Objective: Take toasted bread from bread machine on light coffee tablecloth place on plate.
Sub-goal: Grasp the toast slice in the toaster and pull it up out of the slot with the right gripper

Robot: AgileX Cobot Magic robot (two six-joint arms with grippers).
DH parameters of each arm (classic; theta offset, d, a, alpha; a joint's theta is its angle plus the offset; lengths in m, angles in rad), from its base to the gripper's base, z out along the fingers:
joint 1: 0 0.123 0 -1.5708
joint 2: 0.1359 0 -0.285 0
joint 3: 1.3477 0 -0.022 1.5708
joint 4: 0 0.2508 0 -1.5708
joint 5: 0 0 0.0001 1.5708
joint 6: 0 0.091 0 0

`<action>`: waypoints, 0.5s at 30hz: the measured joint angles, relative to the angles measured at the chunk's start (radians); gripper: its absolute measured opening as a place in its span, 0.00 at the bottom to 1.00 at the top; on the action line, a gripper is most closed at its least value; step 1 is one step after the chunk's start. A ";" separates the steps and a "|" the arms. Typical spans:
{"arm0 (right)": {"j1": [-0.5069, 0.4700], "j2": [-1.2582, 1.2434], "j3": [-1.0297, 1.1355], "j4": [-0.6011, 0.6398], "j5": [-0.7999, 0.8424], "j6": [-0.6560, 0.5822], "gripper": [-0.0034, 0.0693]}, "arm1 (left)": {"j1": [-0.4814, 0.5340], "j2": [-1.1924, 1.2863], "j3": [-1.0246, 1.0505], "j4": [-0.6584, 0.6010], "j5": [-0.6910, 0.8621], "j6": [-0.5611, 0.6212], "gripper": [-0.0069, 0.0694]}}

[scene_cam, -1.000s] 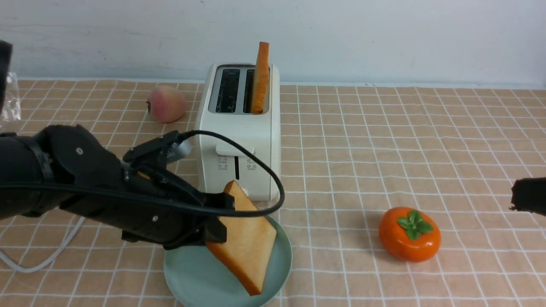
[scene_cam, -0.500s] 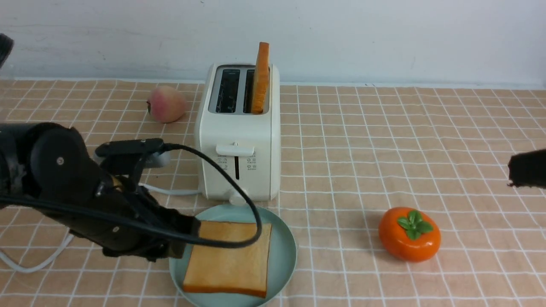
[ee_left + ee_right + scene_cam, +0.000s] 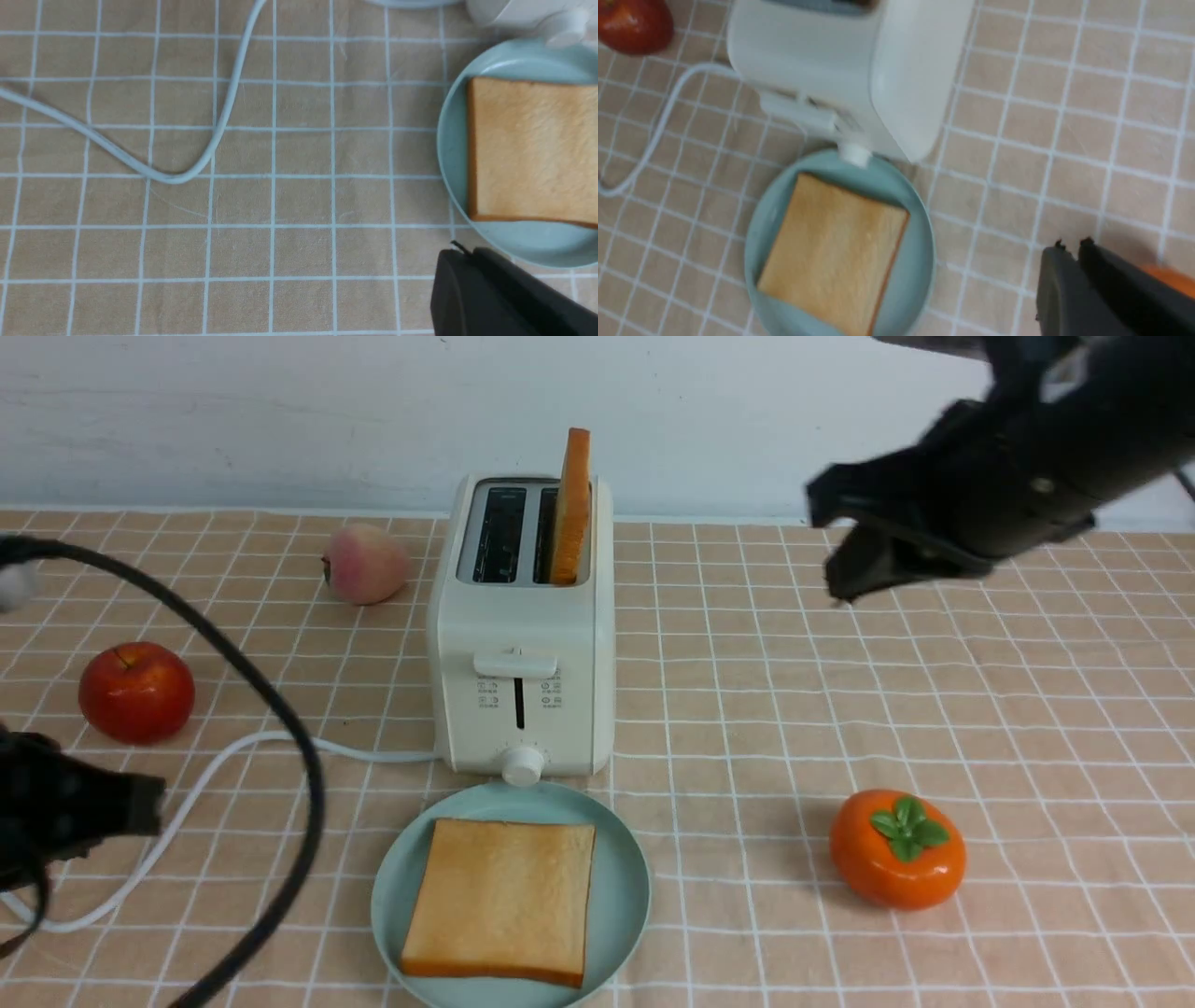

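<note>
We've got the light coffee tablecloth (image 3: 934,709) covering the table, with the bread machine (image 3: 523,644) mid-table toward the far edge. The plate (image 3: 625,896) sits just in front of it, at the near edge. One toasted bread slice (image 3: 499,901) lies flat on the plate, and the other slice (image 3: 571,504) stands in the toaster's right slot. The left gripper (image 3: 462,249) is closed up and empty at the left edge. The right gripper (image 3: 1071,245) hovers over the far right, and we can't tell if it's parted.
</note>
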 joint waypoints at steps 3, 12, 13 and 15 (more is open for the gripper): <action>0.021 0.122 -0.148 0.000 -0.032 0.028 0.25 | 0.000 -0.111 0.036 -0.011 0.007 -0.002 0.07; 0.029 0.528 -0.565 0.048 -0.151 0.038 0.75 | 0.000 -0.400 0.206 -0.030 0.052 -0.014 0.07; 0.029 0.535 -0.571 0.050 -0.159 0.038 0.76 | 0.000 -0.400 0.206 -0.030 0.052 -0.014 0.07; 0.029 0.606 -0.625 0.077 -0.193 0.038 0.82 | 0.000 -0.437 0.227 -0.033 0.103 -0.014 0.07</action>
